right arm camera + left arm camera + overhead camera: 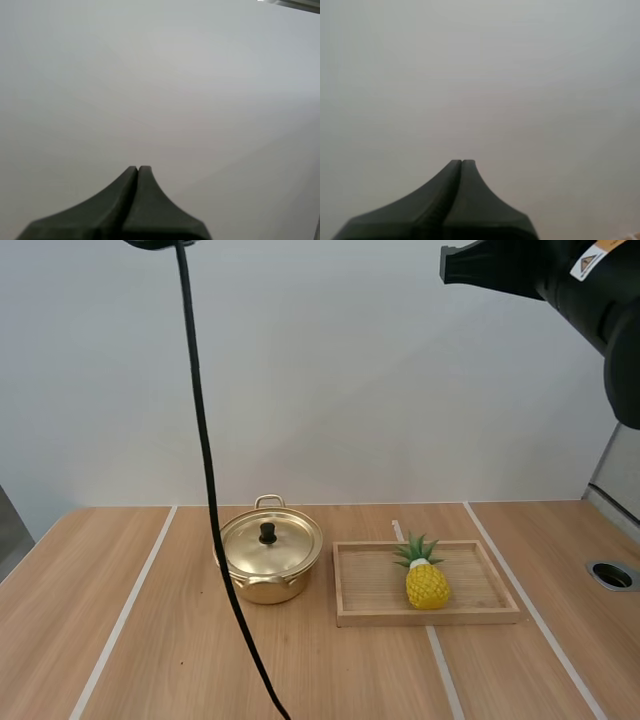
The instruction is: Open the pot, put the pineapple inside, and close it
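Pot: our gold pot (268, 572) sits mid-bench, nearer the far edge, with its lid (285, 545) on.
Pineapple: the pineapple (426, 580) rests in the wooden tray (362, 585) near its middle, just right of the pot.
Left pincer: our left gripper (462, 161) is closed, empty.
Right pincer: our right gripper (137, 168) is closed, empty.
Progress: we judge nothing done; opening, loading and closing remain.

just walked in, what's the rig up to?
Nothing is being handled yet. The left gripper and right gripper are both shut on nothing, away from the things on the table. The gold pot has its lid on. Beside it, the pineapple lies on its side in the wooden tray.
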Controlling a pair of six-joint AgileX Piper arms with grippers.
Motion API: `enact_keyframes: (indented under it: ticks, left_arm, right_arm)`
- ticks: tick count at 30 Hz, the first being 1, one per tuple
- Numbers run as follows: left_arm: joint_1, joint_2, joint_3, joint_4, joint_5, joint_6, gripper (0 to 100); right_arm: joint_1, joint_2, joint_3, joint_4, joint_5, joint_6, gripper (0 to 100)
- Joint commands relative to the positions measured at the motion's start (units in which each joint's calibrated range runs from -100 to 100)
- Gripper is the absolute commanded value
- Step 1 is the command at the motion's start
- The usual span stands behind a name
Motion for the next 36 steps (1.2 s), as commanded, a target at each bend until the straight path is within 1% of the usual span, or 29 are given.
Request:
enact_keyframes:
  ticks: [1, 8, 14, 17, 21, 28, 32, 36]
  left_arm:
    - [-0.12, 1.8, -2.4, -2.3, 6.1, 0.5, 0]
    - [-0.12, 2.3, -2.6, -1.8, 7.7, 0.7, 0]
    - [-0.12, 4.6, -2.8, -1.8, 18.9, 1.7, 0]
    - [-0.12, 4.9, -2.8, -1.8, 20.7, 1.7, 0]
    - [-0.12, 4.9, -2.8, -1.8, 22.4, 1.7, 0]
    - [-0.12, 6.7, -2.8, -0.8, 31.0, 1.7, 0]
    - [-0.12, 7.5, -2.8, 0.9, 32.2, 1.6, 0]
    - [-0.12, 7.5, -2.8, 1.0, 32.9, 1.5, 0]
  right_arm:
    - [-0.2, -0.2, -0.6, -0.8, 0.4, -0.5, 0]
    - [-0.2, -0.2, -0.6, -0.8, 2.5, -0.5, 0]
    - [-0.2, -0.2, -0.6, -0.8, 2.5, -0.5, 0]
    - [-0.2, -0.2, -0.6, -0.8, 2.9, -0.5, 0]
    - [-0.2, -0.2, -0.6, -0.8, 6.1, -0.5, 0]
    - [-0.2, -0.2, -0.6, -0.8, 7.1, -0.5, 0]
    - [-0.2, -0.2, -0.6, -0.8, 7.1, -0.5, 0]
    - [-0.2, -0.2, -0.6, -0.8, 8.0, -0.5, 0]
